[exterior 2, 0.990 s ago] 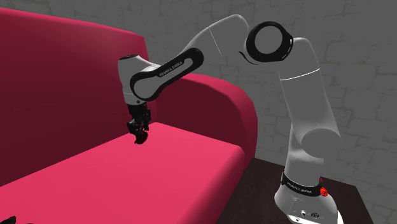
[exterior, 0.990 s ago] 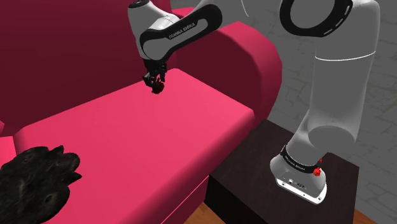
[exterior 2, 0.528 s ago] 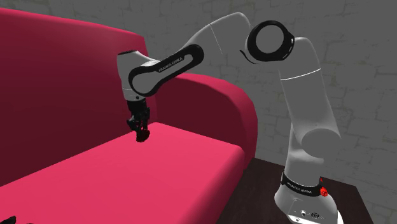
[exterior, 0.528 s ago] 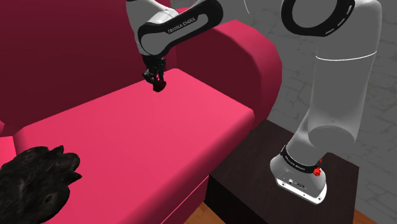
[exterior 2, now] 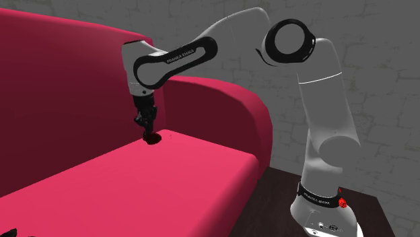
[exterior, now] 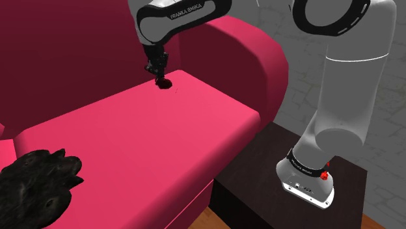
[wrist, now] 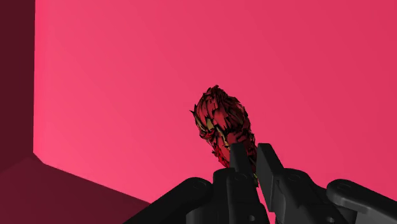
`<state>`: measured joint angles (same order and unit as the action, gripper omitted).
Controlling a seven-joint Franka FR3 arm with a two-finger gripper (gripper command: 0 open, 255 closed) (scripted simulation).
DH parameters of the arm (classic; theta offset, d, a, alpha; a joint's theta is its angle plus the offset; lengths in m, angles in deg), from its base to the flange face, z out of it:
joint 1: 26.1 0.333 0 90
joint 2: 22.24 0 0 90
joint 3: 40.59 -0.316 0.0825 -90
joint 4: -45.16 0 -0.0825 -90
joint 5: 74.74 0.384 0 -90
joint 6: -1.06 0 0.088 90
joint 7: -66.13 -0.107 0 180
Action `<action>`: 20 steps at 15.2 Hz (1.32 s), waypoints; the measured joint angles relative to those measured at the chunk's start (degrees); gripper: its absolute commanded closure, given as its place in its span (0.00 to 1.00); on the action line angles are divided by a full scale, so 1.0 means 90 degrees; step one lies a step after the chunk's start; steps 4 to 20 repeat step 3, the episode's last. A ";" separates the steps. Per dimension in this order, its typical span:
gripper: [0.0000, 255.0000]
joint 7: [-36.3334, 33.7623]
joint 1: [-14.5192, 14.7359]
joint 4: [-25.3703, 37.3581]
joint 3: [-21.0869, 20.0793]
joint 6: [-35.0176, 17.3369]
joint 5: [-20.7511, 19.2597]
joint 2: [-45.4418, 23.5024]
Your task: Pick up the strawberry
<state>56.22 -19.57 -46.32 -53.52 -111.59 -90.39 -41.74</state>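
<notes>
Your gripper (wrist: 250, 160) has its fingers drawn narrow, pinching one end of the strawberry (wrist: 222, 122); the rest of the fruit juts past the tips. You see it low at the back of the sofa (exterior: 149, 130) seat, near the armrest (exterior: 250, 45); contact with the cushion is unclear.

On my screen the small ragged strawberry (wrist: 222, 124) is dark red, mottled with black and a few pale yellow flecks. The two-finger gripper (wrist: 250, 151) is plain black. The cushioned sofa seat (exterior: 130, 130) is bright crimson pink, and its backrest (exterior: 65, 52) is a deeper maroon. I also see a white arm (exterior: 345, 97) with black joints and white lettering on a black band. There is a shaggy black heap (exterior: 36, 185), a dark brown box stand (exterior: 260, 162), and a grey wall (exterior 2: 390, 67) faintly patterned with cracks.
</notes>
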 measured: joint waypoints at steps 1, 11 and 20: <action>1.00 0.0012 0.0008 0.0073 -0.0006 0.0086 0.0010 0.0013; 1.00 0.0048 0.0002 0.0155 -0.0009 0.0198 0.0030 0.0049; 1.00 0.0048 0.0002 0.0155 -0.0009 0.0198 0.0030 0.0049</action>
